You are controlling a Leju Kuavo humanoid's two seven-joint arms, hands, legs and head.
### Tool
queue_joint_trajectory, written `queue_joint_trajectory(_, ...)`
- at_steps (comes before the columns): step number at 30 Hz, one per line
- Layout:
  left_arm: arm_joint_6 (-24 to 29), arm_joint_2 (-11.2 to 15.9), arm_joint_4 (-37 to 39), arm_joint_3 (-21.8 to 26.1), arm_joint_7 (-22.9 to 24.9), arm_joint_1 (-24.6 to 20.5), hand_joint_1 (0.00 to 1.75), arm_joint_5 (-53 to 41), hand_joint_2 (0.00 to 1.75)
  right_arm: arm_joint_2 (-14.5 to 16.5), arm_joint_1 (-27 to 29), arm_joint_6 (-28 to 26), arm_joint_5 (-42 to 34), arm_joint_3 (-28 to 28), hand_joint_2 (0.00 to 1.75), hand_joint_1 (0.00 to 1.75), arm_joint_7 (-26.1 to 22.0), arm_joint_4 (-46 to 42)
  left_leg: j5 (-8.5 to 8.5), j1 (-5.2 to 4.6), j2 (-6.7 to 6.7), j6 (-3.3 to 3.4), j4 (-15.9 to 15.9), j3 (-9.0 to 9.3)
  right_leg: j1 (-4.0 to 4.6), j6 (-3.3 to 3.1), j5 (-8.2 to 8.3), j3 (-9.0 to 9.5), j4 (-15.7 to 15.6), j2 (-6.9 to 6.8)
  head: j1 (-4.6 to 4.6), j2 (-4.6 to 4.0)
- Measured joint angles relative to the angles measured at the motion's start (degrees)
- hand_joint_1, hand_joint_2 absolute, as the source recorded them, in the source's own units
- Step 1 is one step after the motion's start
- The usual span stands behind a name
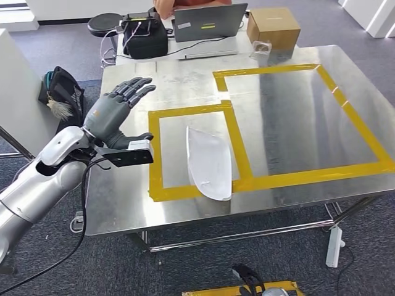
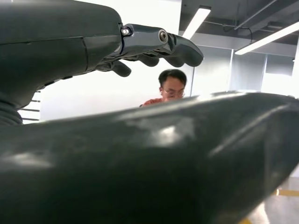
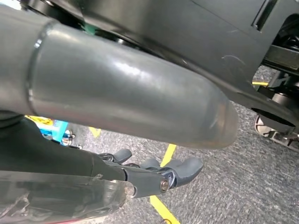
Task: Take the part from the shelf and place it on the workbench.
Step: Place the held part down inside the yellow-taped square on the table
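The part [image 1: 210, 161], a white curved leaf-shaped panel, lies flat on the steel workbench [image 1: 298, 111], inside the near yellow-taped rectangle [image 1: 156, 154] and overlapping its front tape line. My left hand [image 1: 114, 114] hovers over the bench's left side, left of the part and apart from it, fingers stretched out and holding nothing. In the left wrist view its thumb [image 2: 159, 158] and fingers [image 2: 159, 44] are spread with nothing between them. My right hand [image 3: 141, 140] hangs low over grey carpet, its fingers [image 3: 169, 175] extended and holding nothing.
A second, larger taped rectangle [image 1: 353, 117] marks the bench's right half. At the far edge stand a laptop [image 1: 214, 23], a black case [image 1: 145, 36] and a cardboard box [image 1: 272, 28], with a person [image 2: 171, 86] behind them. A black bag [image 1: 63, 92] lies on the floor to the left.
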Motion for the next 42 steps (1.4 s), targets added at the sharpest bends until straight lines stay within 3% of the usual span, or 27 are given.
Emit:
queue_joint_trajectory(2,0.14,0.12,0.00,0.17,-0.08,0.40,0.00,-0.05,0.00,-0.02,0.50,-0.55,0.52,-0.01,0.00,0.00,0.02,-0.37,1.00,0.15,0.14,0.92,-0.30,-0.75,0.00,0.53,-2.10,-1.14,1.84,-0.11,0.09,0.00)
queue_joint_trajectory(5,0.20,0.26,-0.01,0.76,-0.10,0.79,0.00,-0.13,0.00,-0.02,0.76,-0.69,1.09,-0.07,0.00,0.00,0.08,-0.65,2.53,0.07,0.20,1.63,-0.38,-2.58,0.11,0.80,-9.63,-4.48,12.45,-0.29,0.22,0.00)
queue_joint_trajectory(6,0.21,0.30,-0.01,0.88,-0.11,0.97,0.00,-0.14,0.00,-0.02,0.79,-0.69,1.17,-0.11,0.00,0.00,0.09,-0.69,3.05,-0.04,0.19,1.69,-0.36,-3.25,0.16,0.77,-10.91,-4.98,15.47,-0.29,0.21,0.00)
queue_joint_trajectory(7,0.21,0.35,-0.01,0.92,-0.13,1.16,0.00,-0.14,0.00,-0.02,0.82,-0.69,1.24,-0.15,0.00,0.00,0.09,-0.73,3.56,-0.14,0.19,1.72,-0.34,-3.90,0.24,0.66,-11.03,-4.61,16.74,-0.29,0.21,0.00)
queue_joint_trajectory(8,0.21,0.42,-0.01,0.94,-0.15,1.31,0.00,-0.15,0.00,-0.02,0.84,-0.69,1.30,-0.20,0.00,0.00,0.08,-0.79,4.06,-0.24,0.17,1.71,-0.33,-4.51,0.34,0.44,-10.08,-3.11,15.75,-0.29,0.21,0.00)
queue_joint_trajectory(9,0.21,0.49,-0.01,0.99,-0.16,1.41,0.00,-0.15,0.00,-0.02,0.83,-0.67,1.35,-0.23,0.00,0.00,0.08,-0.88,4.57,-0.33,0.14,1.64,-0.31,-5.08,0.49,0.10,-8.71,-0.60,12.81,-0.28,0.21,0.00)
queue_joint_trajectory(11,0.22,0.63,-0.03,1.20,-0.18,1.47,0.00,-0.16,0.00,-0.14,0.68,-0.58,1.46,-0.30,0.00,0.00,0.08,-1.09,5.52,-0.49,0.11,1.30,-0.24,-5.98,0.87,-0.70,-7.82,5.25,4.65,-0.30,0.15,0.00)
queue_joint_trajectory(13,0.24,0.85,-0.05,1.47,-0.18,1.52,0.00,-0.19,0.00,-0.28,0.59,-0.45,1.60,-0.33,0.00,0.00,0.01,-1.25,6.47,-0.44,0.18,0.72,-0.29,-6.31,1.23,-1.19,-8.23,7.91,0.20,-0.26,0.19,0.00)
queue_joint_trajectory(15,0.25,1.05,-0.05,1.59,-0.18,1.62,0.00,-0.21,0.00,-0.37,0.64,-0.32,1.69,-0.33,0.00,0.00,-0.07,-1.28,7.31,-0.29,0.21,0.03,-0.59,-6.41,1.28,-1.67,-7.39,7.63,-0.31,-0.26,0.34,0.00)
queue_joint_trajectory(16,0.26,1.15,-0.05,1.63,-0.18,1.68,0.00,-0.22,0.00,-0.41,0.63,-0.26,1.72,-0.33,0.00,0.00,-0.06,-1.29,6.88,-0.25,0.19,-0.38,-0.43,-6.66,1.15,-2.03,-6.82,7.39,-0.55,-0.34,0.35,0.00)
queue_joint_trajectory(18,0.27,1.42,-0.05,1.81,-0.17,1.77,0.00,-0.22,0.00,-0.45,0.64,-0.13,1.80,-0.33,0.00,0.00,0.04,-1.38,2.95,-0.13,0.18,-1.23,2.76,-7.93,0.77,-2.67,-5.29,6.50,-1.00,-0.49,0.18,0.00)
queue_joint_trajectory(20,0.27,1.58,-0.05,1.96,-0.06,1.94,0.00,-0.31,0.00,-0.49,0.84,0.04,1.92,-0.34,0.00,0.00,0.04,-1.52,-2.66,0.17,0.20,-1.99,9.83,-9.85,0.63,-2.84,-3.90,4.83,-1.04,-0.55,0.05,0.00)
queue_joint_trajectory(21,0.28,1.63,-0.05,1.97,0.04,2.15,0.00,-0.42,0.00,-0.52,1.01,0.11,2.00,-0.35,0.00,0.00,0.04,-1.56,-4.15,0.32,0.20,-2.28,13.18,-10.45,0.54,-2.75,-3.24,3.95,-1.01,-0.59,0.06,0.00)
queue_joint_trajectory(22,0.28,1.69,-0.06,1.97,0.15,2.41,0.00,-0.54,0.00,-0.59,1.18,0.16,2.07,-0.36,0.00,0.00,0.04,-1.58,-4.31,0.46,0.20,-2.53,15.26,-10.40,0.43,-2.64,-2.55,3.05,-0.99,-0.64,0.05,0.00)
queue_joint_trajectory(23,0.29,1.78,-0.11,1.96,0.24,2.65,0.00,-0.67,0.00,-0.67,1.33,0.21,2.15,-0.36,0.00,0.00,0.04,-1.58,-3.37,0.61,0.21,-2.74,15.65,-9.53,0.29,-2.47,-1.86,2.13,-0.96,-0.68,0.06,0.00)
queue_joint_trajectory(25,0.32,1.95,-0.40,2.02,0.54,2.89,0.00,-0.87,0.00,-0.88,1.58,0.30,2.30,-0.38,0.00,0.00,0.05,-1.65,-0.84,0.95,0.23,-3.06,11.18,-5.03,0.02,-1.97,-0.54,0.54,-0.88,-0.71,0.02,0.00)
queue_joint_trajectory(27,0.40,2.07,-1.02,2.21,0.98,2.89,0.00,-1.15,0.00,-1.22,1.84,0.39,2.52,-0.47,0.00,0.00,0.06,-1.95,-1.31,1.08,0.21,-2.76,3.46,0.83,-0.01,-1.22,0.62,-0.53,-0.75,-0.70,0.03,0.00)
queue_joint_trajectory(28,0.47,2.15,-1.32,2.29,1.17,2.90,0.00,-1.33,0.00,-1.39,1.99,0.44,2.64,-0.53,0.00,0.00,0.07,-2.12,-2.00,0.99,0.19,-2.30,0.81,2.58,0.02,-0.82,1.24,-0.81,-0.83,-0.69,0.02,0.00)
queue_joint_trajectory(30,0.59,2.36,-1.67,2.33,1.33,3.12,0.00,-1.63,0.00,-1.66,2.35,0.54,2.83,-0.64,0.00,0.00,0.07,-2.30,-2.07,0.72,0.22,-0.94,-0.85,2.99,-0.05,-0.03,2.56,-1.11,-1.42,-0.65,0.03,0.00)
queue_joint_trajectory(32,0.63,2.48,-1.78,2.30,1.36,3.38,0.00,-1.77,0.00,-1.85,2.81,0.57,2.90,-0.71,0.00,0.00,0.03,-2.37,-0.90,0.75,0.45,0.16,-0.98,2.02,-0.22,0.53,1.41,-1.93,-0.77,-0.62,0.07,0.00)
queue_joint_trajectory(33,0.63,2.49,-1.89,2.30,1.37,3.45,0.00,-1.77,0.00,-1.95,3.00,0.60,2.91,-0.73,0.00,0.00,0.08,-2.40,-0.18,0.81,0.55,0.60,-1.07,1.35,-0.26,0.71,-0.84,-2.82,1.33,-0.61,0.12,0.00)
queue_joint_trajectory(35,0.64,2.54,-2.07,2.30,1.40,3.52,0.00,-1.77,0.00,-2.07,3.14,0.64,2.92,-0.77,0.00,0.00,0.21,-2.49,1.20,0.69,0.61,1.10,-1.04,-0.30,-0.28,0.91,-6.78,-5.13,8.97,-0.61,0.22,0.00)
queue_joint_trajectory(36,0.64,2.58,-2.12,2.30,1.42,3.62,0.00,-1.77,0.00,-2.09,3.16,0.66,2.92,-0.77,0.00,0.00,0.28,-2.52,1.90,0.59,0.61,1.17,-1.01,-1.18,-0.28,0.98,-8.68,-5.92,12.92,-0.60,0.20,0.00)
queue_joint_trajectory(37,0.64,2.63,-2.13,2.28,1.45,3.74,0.00,-1.79,0.00,-2.11,3.17,0.66,2.93,-0.78,0.00,0.00,0.28,-2.54,2.58,0.50,0.61,1.17,-0.97,-2.05,-0.26,0.99,-9.18,-6.02,15.53,-0.60,0.18,0.00)
queue_joint_trajectory(39,0.64,2.74,-2.15,2.25,1.60,3.95,0.00,-1.84,0.00,-2.16,3.17,0.66,3.01,-0.79,0.00,0.00,0.28,-2.60,3.92,0.42,0.60,0.99,-0.93,-3.76,-0.20,0.83,-7.09,-3.24,14.91,-0.59,0.19,0.00)
queue_joint_trajectory(40,0.65,2.81,-2.22,2.26,1.71,3.99,0.00,-1.88,0.00,-2.22,3.13,0.66,3.07,-0.81,0.00,0.00,0.31,-2.67,4.59,0.42,0.58,0.80,-0.89,-4.53,-0.16,0.65,-6.01,-0.37,11.78,-0.59,0.20,0.00)
queue_joint_trajectory(42,0.70,3.06,-2.50,2.35,1.93,3.99,0.00,-1.98,0.00,-2.38,3.00,0.66,3.26,-0.85,0.00,0.00,0.36,-2.96,5.76,0.30,0.56,0.23,-0.80,-5.68,-0.01,0.31,-6.52,5.81,3.77,-0.53,0.13,0.00)
